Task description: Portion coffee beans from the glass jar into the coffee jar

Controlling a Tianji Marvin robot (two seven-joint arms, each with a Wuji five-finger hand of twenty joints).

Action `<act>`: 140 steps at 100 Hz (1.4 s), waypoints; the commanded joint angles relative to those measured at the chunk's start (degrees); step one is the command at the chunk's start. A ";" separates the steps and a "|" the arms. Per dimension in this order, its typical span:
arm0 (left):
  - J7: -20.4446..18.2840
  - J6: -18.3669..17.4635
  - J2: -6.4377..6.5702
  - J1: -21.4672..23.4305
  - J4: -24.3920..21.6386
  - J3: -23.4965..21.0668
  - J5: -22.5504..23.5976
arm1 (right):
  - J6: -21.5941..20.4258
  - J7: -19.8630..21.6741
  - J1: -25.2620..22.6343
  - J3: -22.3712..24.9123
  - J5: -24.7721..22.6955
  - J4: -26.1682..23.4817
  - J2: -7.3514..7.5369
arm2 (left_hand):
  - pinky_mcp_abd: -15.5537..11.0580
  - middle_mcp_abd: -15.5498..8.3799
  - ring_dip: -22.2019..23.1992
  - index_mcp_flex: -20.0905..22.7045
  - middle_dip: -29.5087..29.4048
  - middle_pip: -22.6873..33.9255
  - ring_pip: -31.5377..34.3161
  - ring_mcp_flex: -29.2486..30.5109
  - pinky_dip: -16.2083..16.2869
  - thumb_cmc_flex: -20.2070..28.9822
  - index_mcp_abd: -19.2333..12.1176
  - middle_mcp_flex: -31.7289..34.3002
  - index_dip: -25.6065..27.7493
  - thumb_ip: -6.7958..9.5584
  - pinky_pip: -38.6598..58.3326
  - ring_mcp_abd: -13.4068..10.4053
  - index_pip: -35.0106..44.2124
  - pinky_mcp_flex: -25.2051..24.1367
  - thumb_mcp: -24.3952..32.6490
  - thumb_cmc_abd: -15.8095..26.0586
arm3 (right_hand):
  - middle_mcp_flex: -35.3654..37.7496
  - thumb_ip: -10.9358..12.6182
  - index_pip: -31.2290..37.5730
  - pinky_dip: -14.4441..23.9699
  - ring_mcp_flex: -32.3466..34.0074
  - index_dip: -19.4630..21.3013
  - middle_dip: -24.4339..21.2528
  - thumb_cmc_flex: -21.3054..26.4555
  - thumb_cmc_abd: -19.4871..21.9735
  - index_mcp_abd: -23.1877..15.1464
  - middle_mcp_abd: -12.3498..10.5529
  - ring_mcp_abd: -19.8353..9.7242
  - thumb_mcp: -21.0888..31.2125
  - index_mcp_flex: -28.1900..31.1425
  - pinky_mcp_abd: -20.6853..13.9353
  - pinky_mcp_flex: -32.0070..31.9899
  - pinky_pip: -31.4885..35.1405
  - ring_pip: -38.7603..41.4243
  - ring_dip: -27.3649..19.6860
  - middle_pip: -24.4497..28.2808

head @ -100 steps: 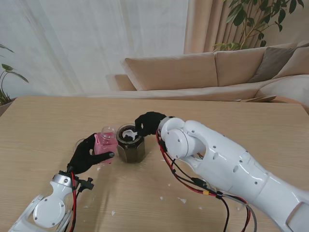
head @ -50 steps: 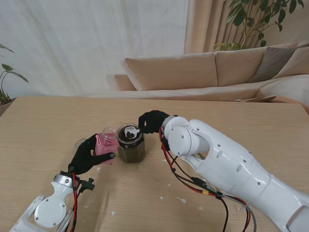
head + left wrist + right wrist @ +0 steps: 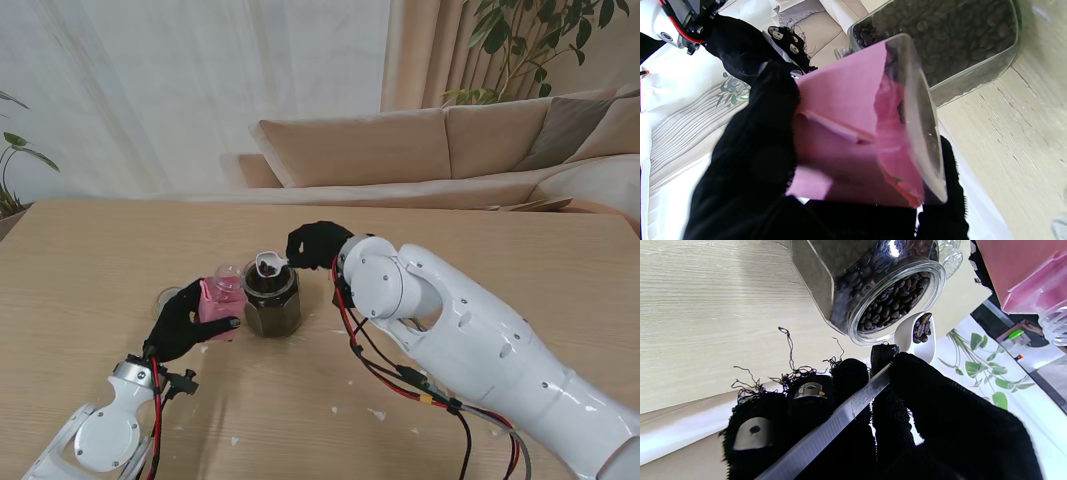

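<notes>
The hexagonal glass jar [image 3: 271, 303] of coffee beans stands open mid-table; its bean-filled mouth [image 3: 893, 300] shows in the right wrist view. My right hand [image 3: 315, 245] is shut on a white spoon [image 3: 268, 264], whose bowl [image 3: 919, 330] carries a few beans just above the jar's rim on its left side. Next to the glass jar, on its left, the pink coffee jar [image 3: 219, 298] is tilted, and my left hand [image 3: 183, 322] is shut around it. In the left wrist view the pink jar [image 3: 846, 126] fills the middle, with the glass jar [image 3: 940, 40] behind it.
A small clear glass piece [image 3: 167, 297] lies on the table left of the pink jar. White scraps [image 3: 377, 413] are scattered on the wood nearer to me. A sofa [image 3: 420, 150] stands beyond the table's far edge.
The right hand has raised the spoon out of the glass jar's mouth with beans in its bowl and drawn it slightly left. The left hand and pink jar have barely moved.
</notes>
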 commanded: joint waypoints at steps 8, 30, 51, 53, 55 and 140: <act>-0.50 0.19 -0.42 0.05 0.04 0.16 0.46 | 0.63 0.57 -0.91 0.83 0.16 -1.74 -0.11 | -1.12 -7.44 0.21 4.00 3.91 6.18 0.12 -0.71 0.37 16.15 -11.75 3.51 3.49 0.59 0.30 -1.14 11.14 0.29 14.57 9.33 | 1.61 2.65 2.13 0.36 1.80 0.23 1.07 2.34 1.09 -0.11 -0.72 0.85 0.65 0.93 -0.63 1.38 11.87 2.37 0.87 2.77; -0.10 0.99 -0.52 -0.37 0.65 0.85 0.71 | 1.13 0.39 -2.38 2.31 -0.60 -4.70 0.18 | -1.16 -7.41 0.24 4.00 3.94 6.22 0.13 -0.73 0.36 16.13 -11.74 3.52 3.48 0.58 0.29 -1.14 11.15 0.27 14.58 9.33 | 1.76 2.66 2.17 0.43 1.91 0.17 1.03 2.41 1.04 0.00 -0.64 0.94 0.69 1.00 -0.54 1.54 11.93 2.49 0.82 2.82; -0.17 1.31 -0.50 -0.52 0.78 1.20 0.76 | 1.17 -0.22 -3.58 3.47 -1.63 -7.12 0.28 | -1.16 -7.44 0.24 4.02 3.92 6.21 0.11 -0.76 0.36 16.14 -11.79 3.52 3.49 0.58 0.27 -1.09 11.18 0.21 14.58 9.32 | 1.80 2.63 2.18 0.47 1.99 0.11 1.01 2.45 1.00 0.11 -0.62 0.97 0.68 1.07 -0.43 1.58 11.96 2.55 0.77 2.83; -0.19 1.30 -0.50 -0.54 0.80 1.21 0.76 | 1.17 -0.26 -3.65 3.55 -1.71 -7.30 0.28 | -1.16 -7.42 0.24 4.01 3.92 6.20 0.13 -0.73 0.36 16.13 -11.81 3.50 3.49 0.57 0.27 -1.11 11.19 0.21 14.57 9.32 | 1.80 2.62 2.18 0.47 1.99 0.11 1.01 2.43 1.02 0.12 -0.62 0.96 0.67 1.08 -0.42 1.59 11.96 2.55 0.77 2.83; -0.21 1.30 -0.50 -0.55 0.81 1.22 0.76 | 1.18 -0.30 -3.71 3.62 -1.81 -7.47 0.29 | -1.15 -7.42 0.24 4.06 3.93 6.21 0.13 -0.72 0.37 16.15 -11.79 3.53 3.50 0.58 0.28 -1.13 11.21 0.24 14.59 9.32 | 1.80 2.62 2.18 0.47 1.99 0.10 1.01 2.43 1.02 0.12 -0.61 0.96 0.67 1.08 -0.42 1.59 11.96 2.55 0.76 2.83; -0.36 1.89 -0.52 -1.20 0.48 1.99 0.42 | -3.45 -1.47 -6.33 1.80 -7.80 -12.40 0.61 | -1.23 -7.38 0.23 3.93 3.90 6.21 0.12 -0.78 0.38 16.16 -11.74 3.44 3.45 0.58 0.30 -1.14 11.13 0.21 14.51 9.42 | 1.82 2.64 2.07 0.56 1.95 0.03 0.99 2.46 1.06 -0.02 -0.59 1.12 0.57 1.09 -0.43 1.65 11.93 2.64 0.66 2.77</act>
